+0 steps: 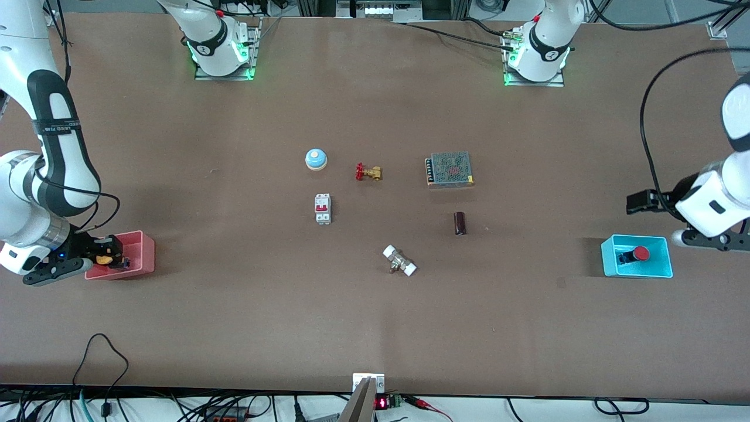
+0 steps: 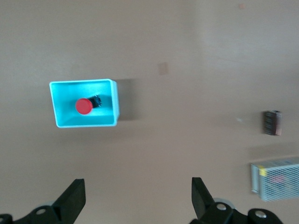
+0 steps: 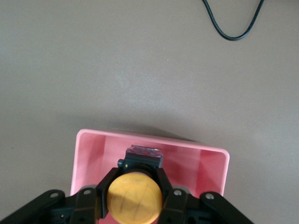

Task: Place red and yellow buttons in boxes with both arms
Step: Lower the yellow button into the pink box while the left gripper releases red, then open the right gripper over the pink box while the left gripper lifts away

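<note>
The red button (image 1: 640, 253) lies on its side in the cyan box (image 1: 663, 271) at the left arm's end of the table; both also show in the left wrist view, button (image 2: 83, 106) in box (image 2: 115, 100). My left gripper (image 1: 712, 240) is open and empty in the air beside that box; its fingers (image 2: 74, 198) stand wide apart. My right gripper (image 1: 110, 258) is shut on the yellow button (image 1: 104, 259) over the pink box (image 1: 140, 258) at the right arm's end. In the right wrist view the yellow button (image 3: 134, 199) sits between the fingers above the pink box (image 3: 212, 163).
In the table's middle lie a blue dome bell (image 1: 316, 158), a brass valve with red handle (image 1: 368, 172), a white circuit breaker (image 1: 323, 208), a mesh-topped power supply (image 1: 449, 169), a dark cylinder (image 1: 460, 223) and a white-capped fitting (image 1: 399, 260).
</note>
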Robot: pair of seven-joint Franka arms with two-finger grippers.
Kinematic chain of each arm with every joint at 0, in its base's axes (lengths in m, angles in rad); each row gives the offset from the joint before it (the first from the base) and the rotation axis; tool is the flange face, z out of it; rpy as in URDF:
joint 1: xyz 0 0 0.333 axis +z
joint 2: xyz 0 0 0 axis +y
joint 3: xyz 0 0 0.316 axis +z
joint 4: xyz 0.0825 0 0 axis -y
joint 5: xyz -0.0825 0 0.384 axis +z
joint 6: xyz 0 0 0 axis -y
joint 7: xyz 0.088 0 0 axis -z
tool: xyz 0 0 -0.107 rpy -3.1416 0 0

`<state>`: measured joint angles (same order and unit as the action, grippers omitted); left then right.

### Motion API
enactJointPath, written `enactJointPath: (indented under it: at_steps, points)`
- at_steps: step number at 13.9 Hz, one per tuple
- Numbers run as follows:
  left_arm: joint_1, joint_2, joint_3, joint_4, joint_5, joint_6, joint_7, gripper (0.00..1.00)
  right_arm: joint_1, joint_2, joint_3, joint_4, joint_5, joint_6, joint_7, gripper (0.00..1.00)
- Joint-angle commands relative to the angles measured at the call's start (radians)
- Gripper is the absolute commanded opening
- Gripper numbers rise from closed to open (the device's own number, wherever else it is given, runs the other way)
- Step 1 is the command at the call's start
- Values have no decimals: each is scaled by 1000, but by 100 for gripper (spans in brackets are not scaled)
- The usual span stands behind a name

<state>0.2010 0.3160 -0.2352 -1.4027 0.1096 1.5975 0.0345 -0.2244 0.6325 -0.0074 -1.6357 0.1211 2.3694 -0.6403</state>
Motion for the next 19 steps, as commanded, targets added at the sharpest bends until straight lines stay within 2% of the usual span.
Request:
enactJointPath:
  at_steps: [1,3,4,5,6,7,8,9,10,11,13,15,19]
  points:
    - [9,15,-30,123,-10,-93,-22,100,-9,18,6,17,28,11,-28,29]
    - [6,15,-26,134,-22,-113,-19,100,-9,26,6,17,28,19,-27,42]
    - [6,-29,-21,96,-66,-61,-24,100,-9,27,6,17,28,19,-27,52]
    - [-9,-99,-4,-7,-82,0,-21,100,-9,27,6,16,28,19,-27,58]
    - [-67,-194,61,-125,-87,59,-6,100,-9,27,6,16,28,19,-27,63]
    - [-163,-274,156,-222,-84,111,-5,100,-9,27,6,14,28,19,-27,66]
    - [-226,-314,210,-276,-84,140,-4,100,-9,27,6,14,28,19,-27,67]
    - [-245,-331,221,-301,-84,151,-5,100,-9,27,6,14,28,19,-27,68]
    - [-250,-331,221,-298,-79,150,-5,100,-7,26,6,14,28,17,-27,78]
    - [-250,-324,217,-292,-77,142,-7,100,-6,21,6,14,28,16,-19,100]
    - [-246,-321,215,-291,-56,131,-7,100,5,-25,7,7,28,-10,-16,100]
    - [-245,-321,215,-289,-47,124,-7,100,13,-107,14,-7,28,-160,20,100]
    - [-244,-319,215,-275,-47,90,-8,100,77,-288,15,-7,11,-415,223,100]
